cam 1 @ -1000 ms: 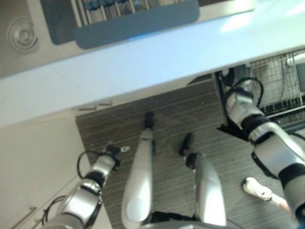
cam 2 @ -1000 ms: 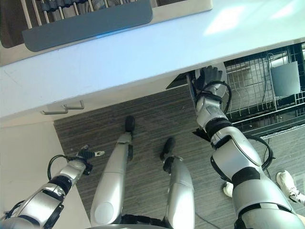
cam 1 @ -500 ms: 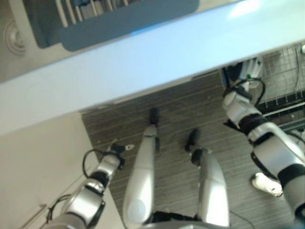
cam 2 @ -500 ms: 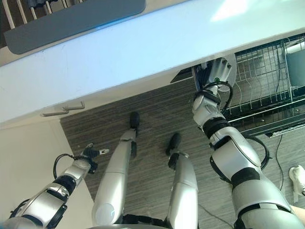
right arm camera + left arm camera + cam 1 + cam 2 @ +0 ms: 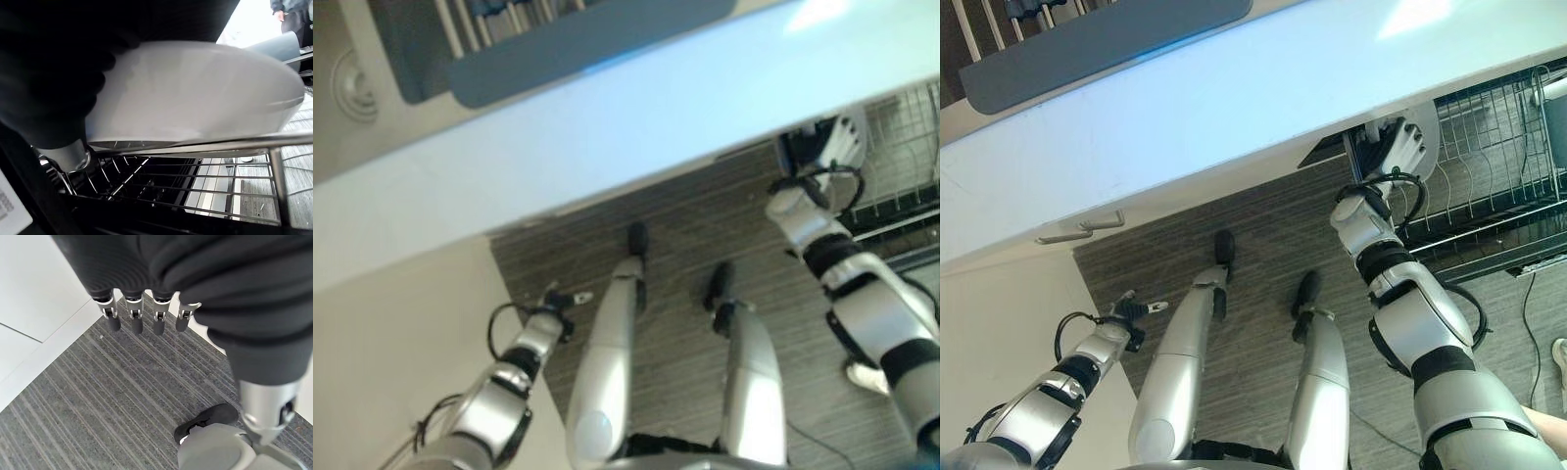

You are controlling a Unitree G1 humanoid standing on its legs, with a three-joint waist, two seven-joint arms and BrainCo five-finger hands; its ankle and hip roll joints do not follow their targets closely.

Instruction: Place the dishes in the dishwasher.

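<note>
Right hand, at the upper right of the frame below the countertop edge, had its fingers curled round a white plate, held just above the wire dishwasher rack. Left hand, lower left, hung over the floor with fingers straight and empty.

The left hand hangs with its fingers straight and holding nothing, above the dark striped floor, near that floor's edge against a pale panel.
</note>
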